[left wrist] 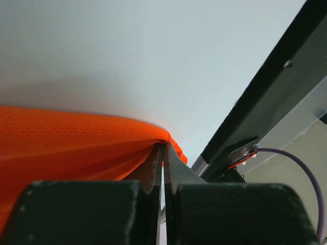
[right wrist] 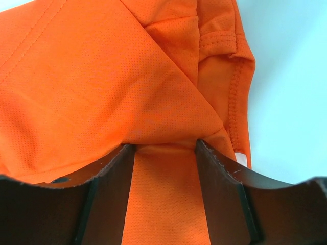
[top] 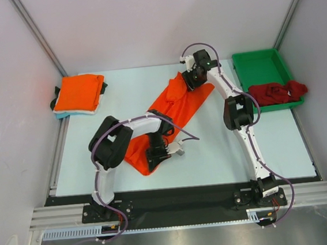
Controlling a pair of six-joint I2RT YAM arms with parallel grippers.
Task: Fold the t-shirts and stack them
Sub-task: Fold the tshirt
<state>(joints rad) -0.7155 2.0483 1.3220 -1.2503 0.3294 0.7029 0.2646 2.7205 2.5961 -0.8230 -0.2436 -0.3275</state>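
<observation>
1. Top external view: the orange t-shirt lies stretched slantwise across the middle of the table
2. My left gripper is pinched tight on its near edge
3. My right gripper stands part open astride its far end, cloth flat between the jaws
4. I see the folded tees stacked far left, and a dark red tee draped over the green tray

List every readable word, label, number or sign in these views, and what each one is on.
No readable text in any view.
Small white patch, possibly a tag, at the hem of the spread bright orange mesh t-shirt: too small to read.
Folded orange t-shirt, crumpled dark red t-shirt, rigid green plastic tray: no print or label visible.
</observation>
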